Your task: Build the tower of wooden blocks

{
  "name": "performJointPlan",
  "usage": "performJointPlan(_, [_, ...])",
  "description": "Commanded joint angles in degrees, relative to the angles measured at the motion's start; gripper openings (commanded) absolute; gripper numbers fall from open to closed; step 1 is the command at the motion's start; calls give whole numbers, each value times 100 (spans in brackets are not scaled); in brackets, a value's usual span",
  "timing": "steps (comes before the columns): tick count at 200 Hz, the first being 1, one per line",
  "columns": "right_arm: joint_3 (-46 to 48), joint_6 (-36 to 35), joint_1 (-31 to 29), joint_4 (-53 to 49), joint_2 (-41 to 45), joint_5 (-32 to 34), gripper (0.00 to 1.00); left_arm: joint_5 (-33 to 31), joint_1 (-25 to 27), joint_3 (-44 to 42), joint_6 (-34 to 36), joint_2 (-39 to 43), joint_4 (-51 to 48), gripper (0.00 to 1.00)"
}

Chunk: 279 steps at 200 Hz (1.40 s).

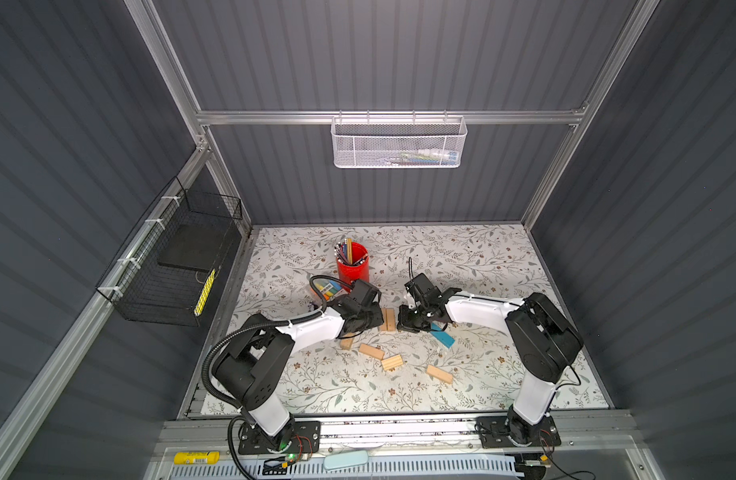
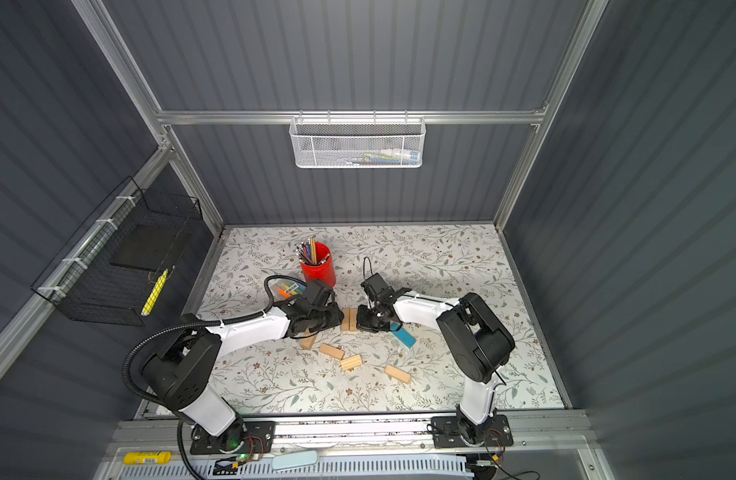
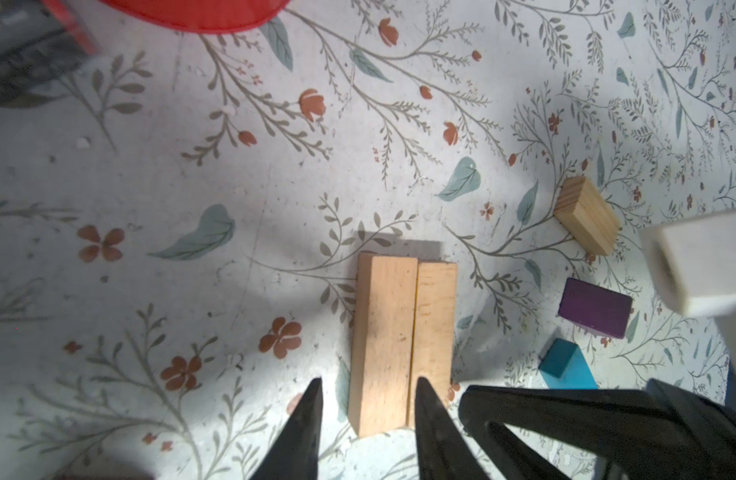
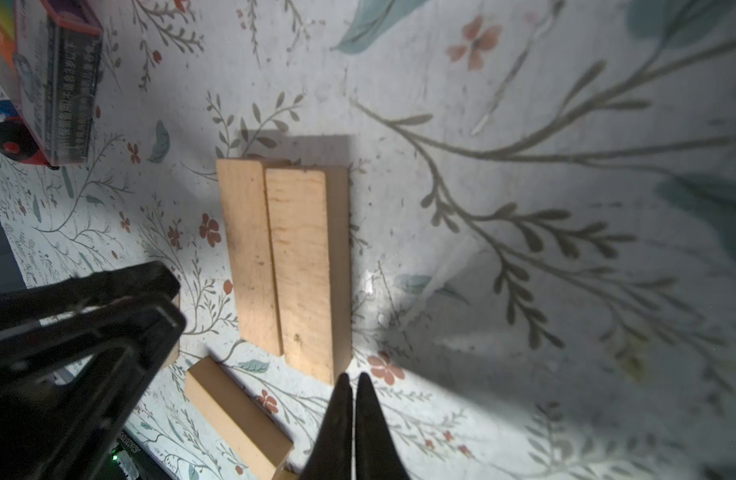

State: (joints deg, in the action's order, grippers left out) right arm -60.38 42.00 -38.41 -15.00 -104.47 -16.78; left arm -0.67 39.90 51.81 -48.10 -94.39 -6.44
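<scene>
Bench (image 1: pixel 482 257), floral-papered, carries everything; no tower stands on it yet. Both arms reach to the middle and meet head-on over one spot.

Red cup (image 1: pixel 353 270) of pencils stands behind the work, apart from it. Marker pack (image 1: pixel 328 289) lies beside the cup, partly under the left arm. We count neither as part of the build.

Pair of tan bricks (image 1: pixel 387 320) lies flat at mid-bench, long sides touching, ends slightly staggered. We read this as the bottom course. Blue block (image 1: pixel 443 337) lies near it, half under the right arm. Purple block (image 3: pixel 594 307) shows only in the left wrist view, just beside the blue one. Four loose bricks (image 1: pixel 371 351) lie scattered between the pair and the arm bases, one partly under the left arm. A fifth shows in the left wrist view, beyond the purple block.

Left tool (image 3: pixel 368 386): fingers parted a little over one end of the pair, carrying nothing. Right tool (image 4: pixel 353 376): fingers pressed together, empty, tips at the corner of the pair's outer brick. We cannot tell whether they touch it.

Our judgement: the step in hand is squaring up the base course, very early in the build. The next move calls for a tool to back off, the right one spreading its fingers first. It should then take a loose brick by its long sides and lay it across the pair without nudging the seam apart.
</scene>
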Motion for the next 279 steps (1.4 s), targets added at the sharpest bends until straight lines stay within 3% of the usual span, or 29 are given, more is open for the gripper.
performJointPlan(1, [-60,1,-17,-72,-159,-52,8,-118,-44,-4,115,149,-204,38])
performJointPlan(147, [-339,-29,-61,-69,-438,-107,7,-250,-44,-13,109,228,-349,38])
performJointPlan(223, [-763,-365,34,-551,-620,457,8,-223,-44,22,134,114,-345,38])
performJointPlan(279, [-1006,-438,106,-524,-861,376,7,-293,-44,22,138,140,-393,38])
